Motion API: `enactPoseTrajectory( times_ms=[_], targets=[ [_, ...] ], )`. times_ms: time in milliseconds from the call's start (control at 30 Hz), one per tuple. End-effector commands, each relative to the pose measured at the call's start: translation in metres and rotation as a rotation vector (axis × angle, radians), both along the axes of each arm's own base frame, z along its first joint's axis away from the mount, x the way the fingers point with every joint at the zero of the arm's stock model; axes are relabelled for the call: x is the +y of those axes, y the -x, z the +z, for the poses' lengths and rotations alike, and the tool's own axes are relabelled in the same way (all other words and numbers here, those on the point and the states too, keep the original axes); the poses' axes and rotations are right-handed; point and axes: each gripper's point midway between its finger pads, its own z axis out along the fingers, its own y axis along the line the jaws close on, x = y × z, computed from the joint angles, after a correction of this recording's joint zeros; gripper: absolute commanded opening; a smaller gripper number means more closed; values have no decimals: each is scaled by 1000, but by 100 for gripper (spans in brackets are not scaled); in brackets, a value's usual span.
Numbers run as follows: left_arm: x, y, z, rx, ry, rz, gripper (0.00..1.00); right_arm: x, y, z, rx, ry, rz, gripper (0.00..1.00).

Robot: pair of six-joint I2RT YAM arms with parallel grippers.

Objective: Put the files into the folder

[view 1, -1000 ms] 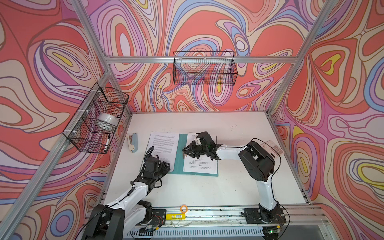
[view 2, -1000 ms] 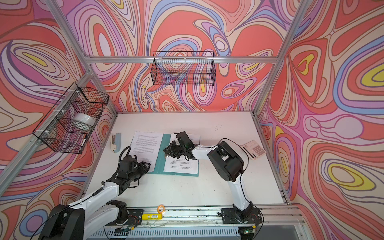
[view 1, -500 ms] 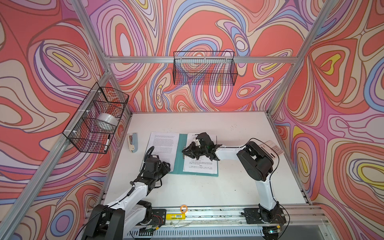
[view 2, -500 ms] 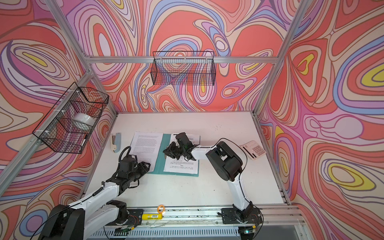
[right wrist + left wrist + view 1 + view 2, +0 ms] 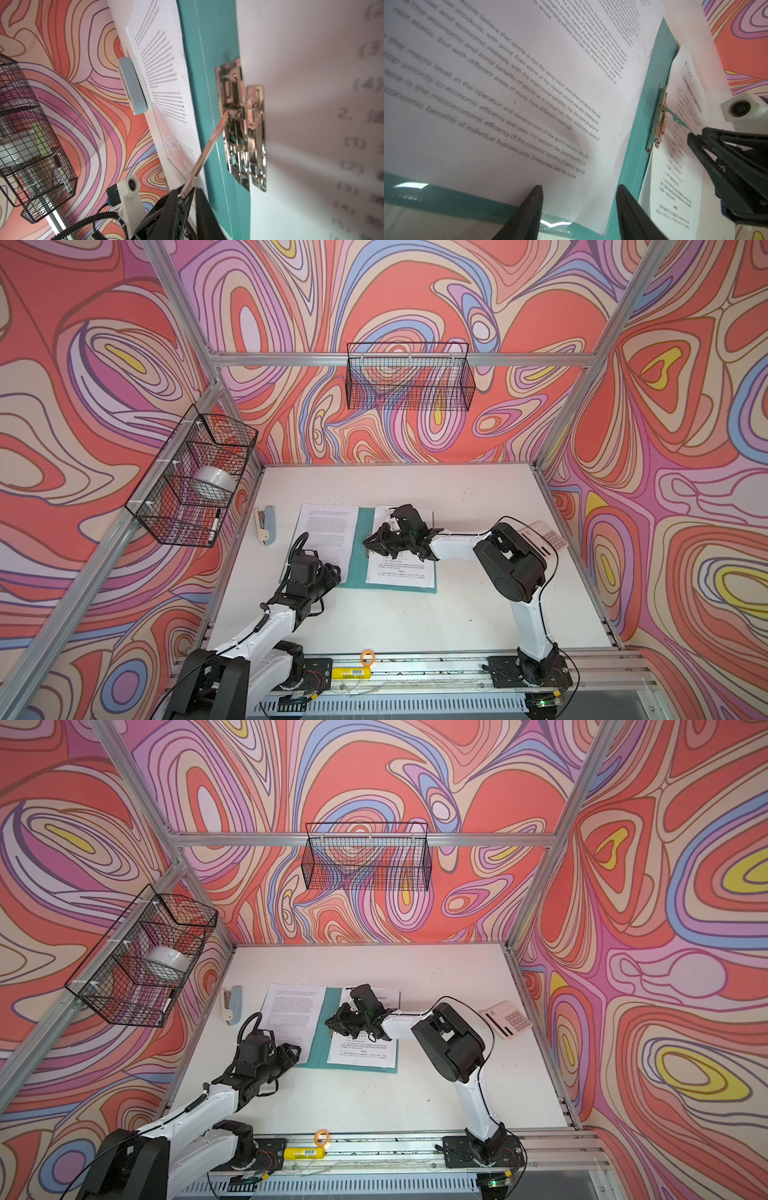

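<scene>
The teal folder lies open on the table. One of the files, densely printed, rests on its left half. A second sheet lies on the right half beside the metal clip. My right gripper is closing on the tip of the clip's raised lever. My left gripper hovers open over the near corner of the left sheet, with nothing between its fingers.
A grey-blue stapler lies left of the folder. A pink calculator sits by the right wall. Wire baskets hang on the left wall and back wall. A small ring rests on the front rail.
The right arm's elbow has edged slightly left, with its gripper staying at the clip. Folder, sheets and left arm look unchanged.
</scene>
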Motion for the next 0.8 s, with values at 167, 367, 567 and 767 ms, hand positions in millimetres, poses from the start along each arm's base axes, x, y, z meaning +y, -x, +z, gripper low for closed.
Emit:
enactPoseTrajectory(
  times_ms=[167, 367, 567, 767],
  targets=[
    [5, 13, -15, 69, -43, -5, 57, 6, -1, -3, -14, 7, 12, 14],
    [5, 13, -16, 72, -44, -8, 58, 6, -1, -7, -9, 9, 15, 14],
    [4, 12, -14, 71, -49, -16, 57, 7, 3, -9, 2, 15, 20, 8],
    [5, 14, -14, 69, -52, -13, 57, 4, 8, -12, 12, 28, 19, 0]
  ],
)
